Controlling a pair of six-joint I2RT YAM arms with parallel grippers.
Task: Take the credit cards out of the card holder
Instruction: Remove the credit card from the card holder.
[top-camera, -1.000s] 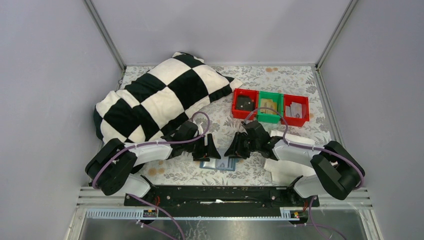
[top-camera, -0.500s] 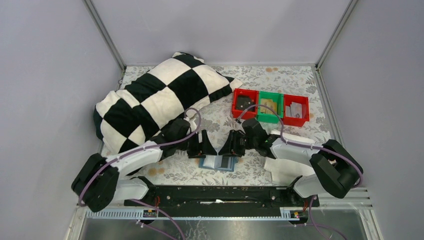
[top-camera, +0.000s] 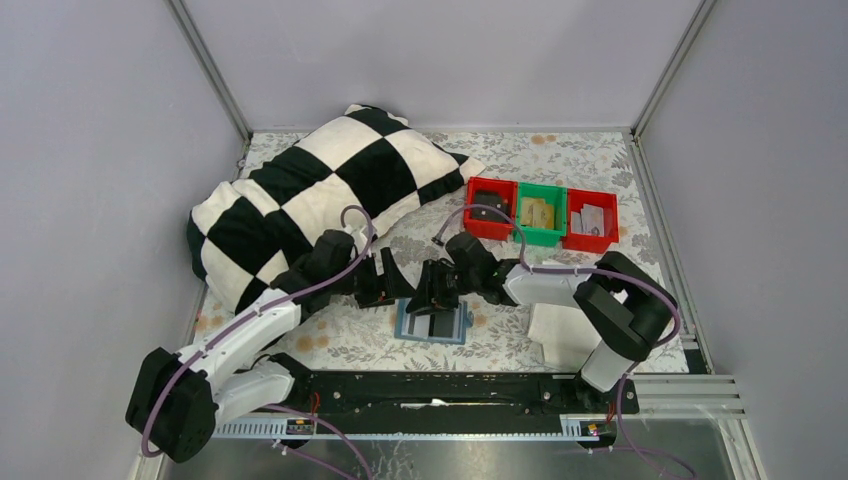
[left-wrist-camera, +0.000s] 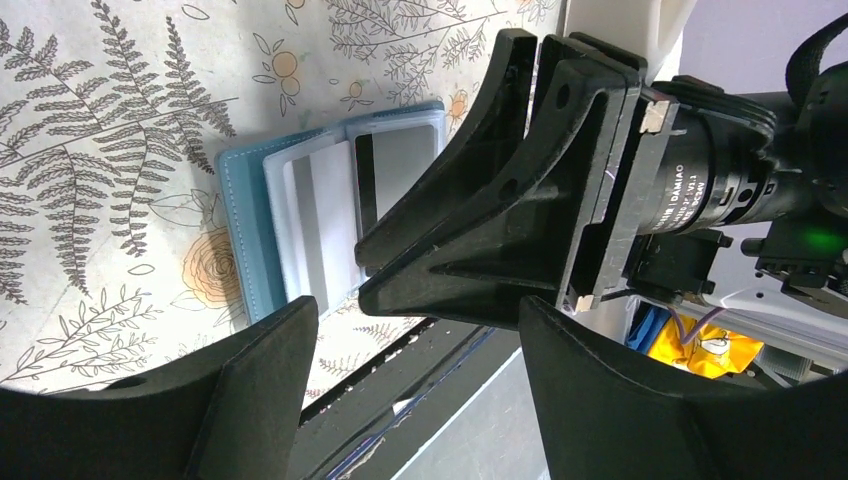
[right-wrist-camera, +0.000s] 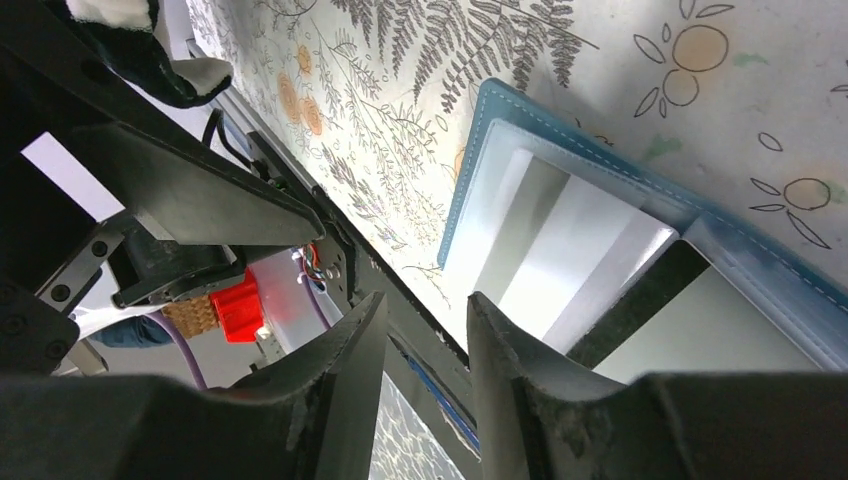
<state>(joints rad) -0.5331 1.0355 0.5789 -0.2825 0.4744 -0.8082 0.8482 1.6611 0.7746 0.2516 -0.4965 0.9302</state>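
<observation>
Card holder (top-camera: 432, 326) flat, open; cards (left-wrist-camera: 318, 218) inside.

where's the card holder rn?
Top view: the card holder lies open on the floral mat, front centre, at the tips of the left tool and right tool.

We look down on a table (top-camera: 600, 150) spread with a pale cloth (top-camera: 520, 345) printed with grey ferns and small orange flowers. Three plain walls close it in: the back wall (top-camera: 440, 60), the left wall (top-camera: 90, 150) and the right wall (top-camera: 760, 150), all a flat lilac-grey. Slim aluminium posts (top-camera: 208, 70) rise at the two rear corners, and a matching rail (top-camera: 440, 129) lines the foot of the back wall. Along the near edge lies a ribbed metal strip (top-camera: 690, 392), with dull grey sheet metal (top-camera: 450, 455) below it. The light is soft and even, and we find only faint shadows.
</observation>
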